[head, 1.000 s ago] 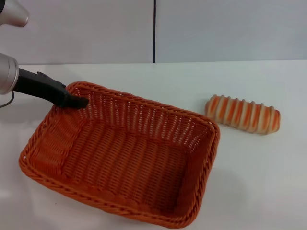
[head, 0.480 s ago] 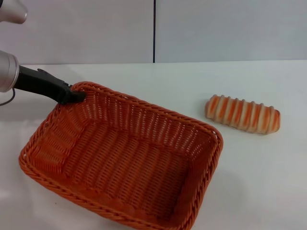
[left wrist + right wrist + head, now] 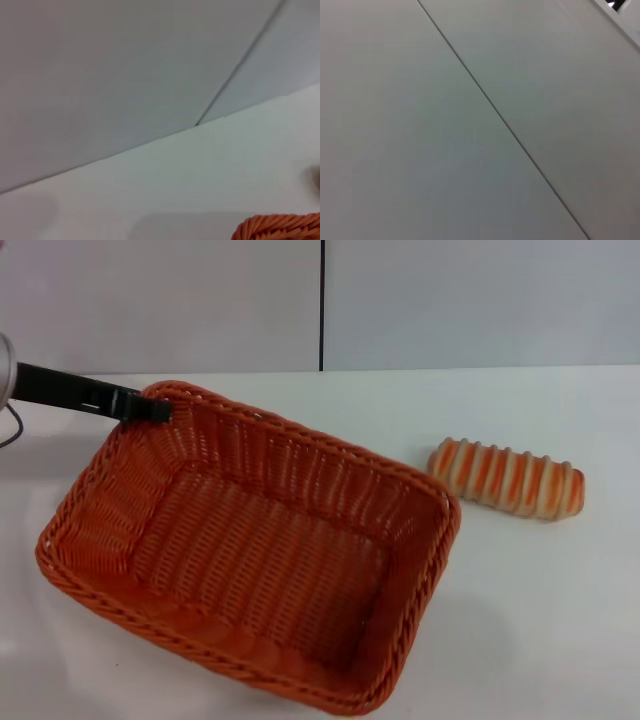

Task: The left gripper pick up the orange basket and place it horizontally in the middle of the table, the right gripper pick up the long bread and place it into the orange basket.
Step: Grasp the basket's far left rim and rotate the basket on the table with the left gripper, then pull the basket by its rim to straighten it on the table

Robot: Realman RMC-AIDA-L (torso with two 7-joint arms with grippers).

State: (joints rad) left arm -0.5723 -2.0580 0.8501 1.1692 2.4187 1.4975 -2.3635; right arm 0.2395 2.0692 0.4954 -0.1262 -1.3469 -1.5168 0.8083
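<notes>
Left tool (image 3: 155, 411) at far left of the bench (image 3: 560, 600), reaching in from the left edge, clamped on the far-left corner of the basket's braided rim. Basket (image 3: 250, 550) tilted, that gripped corner raised, long sides running diagonally from far left to near right, inside bare. In the left wrist view, only a bit of orange rim (image 3: 280, 227) at the edge, white bench and wall behind. Bread (image 3: 506, 479) to the right of the basket, apart from it, lying flat on the bench, striped side up, slightly slanted. Right tool out of sight; right wrist view shows only plain wall panels with a seam.
</notes>
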